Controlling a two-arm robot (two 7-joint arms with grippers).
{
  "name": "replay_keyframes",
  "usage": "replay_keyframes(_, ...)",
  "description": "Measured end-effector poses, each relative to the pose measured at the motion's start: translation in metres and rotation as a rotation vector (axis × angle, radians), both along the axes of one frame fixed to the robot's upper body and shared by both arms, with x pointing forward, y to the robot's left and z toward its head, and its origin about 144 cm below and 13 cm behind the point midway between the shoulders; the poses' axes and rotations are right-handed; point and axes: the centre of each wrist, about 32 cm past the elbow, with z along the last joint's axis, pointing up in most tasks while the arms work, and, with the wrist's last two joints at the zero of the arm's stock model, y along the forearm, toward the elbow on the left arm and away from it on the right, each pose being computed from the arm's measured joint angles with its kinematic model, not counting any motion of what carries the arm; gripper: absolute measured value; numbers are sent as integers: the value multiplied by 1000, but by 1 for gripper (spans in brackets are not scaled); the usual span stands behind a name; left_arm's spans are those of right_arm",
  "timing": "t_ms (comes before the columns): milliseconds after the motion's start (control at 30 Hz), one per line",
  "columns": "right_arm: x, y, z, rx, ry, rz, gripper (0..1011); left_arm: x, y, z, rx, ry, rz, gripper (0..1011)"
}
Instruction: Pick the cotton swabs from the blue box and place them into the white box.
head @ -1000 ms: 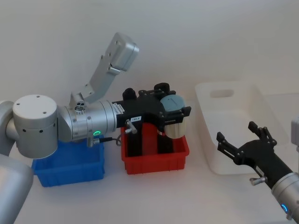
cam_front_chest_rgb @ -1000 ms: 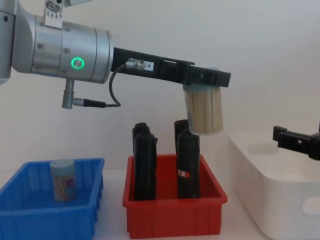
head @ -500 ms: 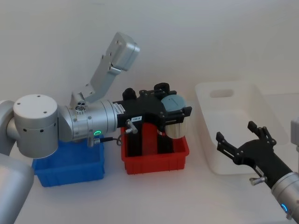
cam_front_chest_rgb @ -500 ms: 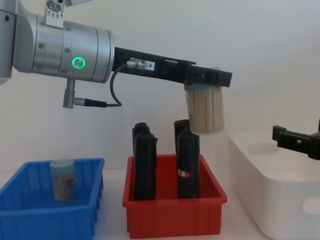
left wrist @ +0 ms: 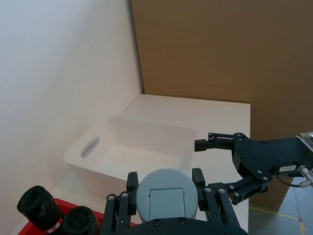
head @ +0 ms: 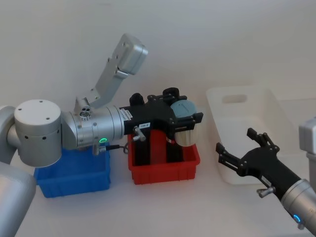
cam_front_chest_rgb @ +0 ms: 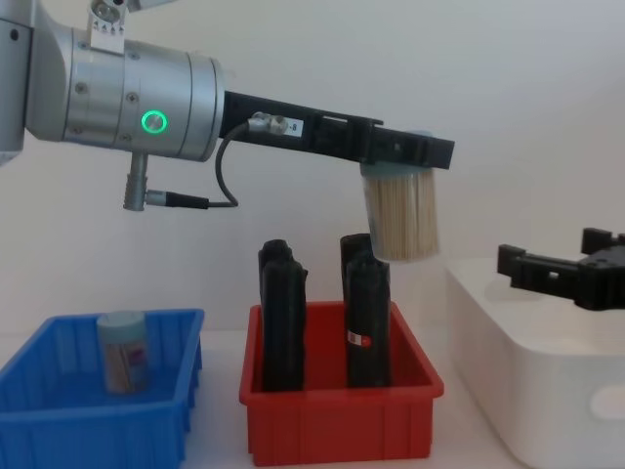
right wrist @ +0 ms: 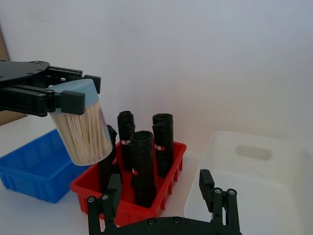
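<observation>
A clear tub of cotton swabs (cam_front_chest_rgb: 400, 217) with a grey-blue lid hangs above the red bin's right side, held at the lid by my left gripper (cam_front_chest_rgb: 405, 156), which is shut on it. It also shows as the tub (head: 183, 129) and the tub (right wrist: 83, 128), slightly tilted. A second tub of cotton swabs (cam_front_chest_rgb: 123, 350) stands upright in the blue box (cam_front_chest_rgb: 59, 425). The white box (cam_front_chest_rgb: 547, 391) sits to the right of the red bin. My right gripper (head: 236, 139) hovers open over the white box's near left corner, empty.
A red bin (cam_front_chest_rgb: 342, 420) between the blue box and the white box holds tall black objects (cam_front_chest_rgb: 283, 313) standing upright beneath the held tub. A brown board (left wrist: 220, 49) stands beyond the table's right end.
My right gripper has moved left, closer to the held tub, still open. The left gripper and its tub have stayed nearly in place.
</observation>
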Motion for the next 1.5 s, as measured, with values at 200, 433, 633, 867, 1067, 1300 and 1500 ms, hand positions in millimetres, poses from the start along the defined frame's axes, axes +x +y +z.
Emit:
replay_keyframes(200, 3, 2, 3, -6, 7, 70, 1003, 0, 0, 0, 0, 0, 0, 679)
replay_keyframes(433, 5, 6, 8, -10, 10, 149, 1003, 0, 0, 0, 0, 0, 0, 679)
replay_keyframes(633, 8, 10, 13, -9, 9, 187, 1003, 0, 0, 0, 0, 0, 0, 679)
replay_keyframes(867, 10, 13, 16, -7, 6, 209, 1003, 0, 0, 0, 0, 0, 0, 679)
replay_keyframes(1067, 14, 17, 19, -4, 2, 226, 1003, 0, 0, 0, 0, 0, 0, 679)
replay_keyframes(1300, 19, 22, 21, -4, -2, 241, 1003, 0, 0, 0, 0, 0, 0, 679)
replay_keyframes(1500, 24, 27, 22, -8, -2, 248, 1003, 0, 0, 0, 0, 0, 0, 679)
